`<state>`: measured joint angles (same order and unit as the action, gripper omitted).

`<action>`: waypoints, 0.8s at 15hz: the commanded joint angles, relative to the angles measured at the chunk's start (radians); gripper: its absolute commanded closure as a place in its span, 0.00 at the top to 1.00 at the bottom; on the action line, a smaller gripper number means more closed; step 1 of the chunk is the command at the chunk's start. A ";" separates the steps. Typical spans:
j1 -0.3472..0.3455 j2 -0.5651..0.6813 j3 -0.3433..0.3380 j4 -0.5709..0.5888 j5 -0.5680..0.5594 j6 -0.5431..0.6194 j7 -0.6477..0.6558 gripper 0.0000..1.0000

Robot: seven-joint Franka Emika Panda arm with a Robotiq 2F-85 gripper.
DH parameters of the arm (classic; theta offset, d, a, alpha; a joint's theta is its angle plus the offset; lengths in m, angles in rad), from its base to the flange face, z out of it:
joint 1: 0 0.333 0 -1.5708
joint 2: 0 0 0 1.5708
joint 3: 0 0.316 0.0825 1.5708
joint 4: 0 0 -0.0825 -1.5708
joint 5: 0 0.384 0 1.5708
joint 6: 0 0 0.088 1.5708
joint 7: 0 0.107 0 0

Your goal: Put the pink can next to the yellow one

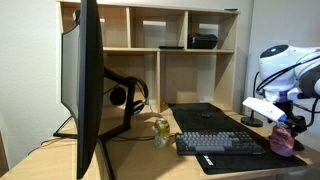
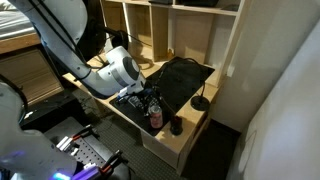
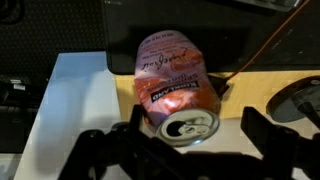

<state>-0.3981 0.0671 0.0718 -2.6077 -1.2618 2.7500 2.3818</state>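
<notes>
- The gripper (image 3: 190,138) was at the pink can (image 3: 172,85), with fingers spread on both sides, not yet pinching it.
- This can was beside the keyboard (image 1: 220,143), well apart from the yellow one (image 1: 160,130).
- The grasp seemed in hand; next needed closing, lifting, and carrying across.

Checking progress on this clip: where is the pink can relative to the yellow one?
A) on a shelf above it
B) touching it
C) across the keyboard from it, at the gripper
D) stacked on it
C: in an exterior view the pink can sits at the gripper past the keyboard, the yellow one near the monitor.
</notes>
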 commanded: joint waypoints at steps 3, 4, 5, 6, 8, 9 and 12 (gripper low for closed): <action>-0.008 0.046 -0.006 0.011 0.034 -0.021 -0.051 1.00; -0.008 0.053 -0.006 0.014 0.044 -0.032 -0.050 1.00; -0.002 0.024 -0.003 -0.001 0.017 -0.016 -0.018 1.00; -0.002 0.032 -0.004 0.000 0.020 -0.019 -0.018 1.00; -0.002 0.041 -0.006 0.002 0.022 -0.020 -0.018 1.00; -0.002 0.044 -0.008 0.005 0.011 -0.013 -0.010 1.00; -0.001 0.046 -0.008 0.008 0.004 -0.013 0.007 0.67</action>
<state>-0.3987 0.1096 0.0659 -2.6043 -1.2438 2.7315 2.3731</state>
